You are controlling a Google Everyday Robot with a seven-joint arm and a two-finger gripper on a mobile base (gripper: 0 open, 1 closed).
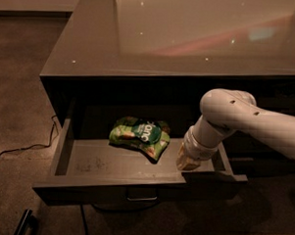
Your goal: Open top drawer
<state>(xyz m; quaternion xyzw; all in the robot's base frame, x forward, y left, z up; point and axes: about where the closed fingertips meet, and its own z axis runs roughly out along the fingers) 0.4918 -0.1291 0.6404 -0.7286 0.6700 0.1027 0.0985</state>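
Below the glossy cabinet surface (190, 38), the top drawer (85, 192) stands pulled well out, with a green snack bag (139, 136) lying inside. The gripper (187, 163) reaches down into the drawer's front right corner, seemingly against the inner face of the front panel; whether it is open or closed cannot be told. Pulling further from this off-centre spot may skew or jam the drawer, or overrun its runners.
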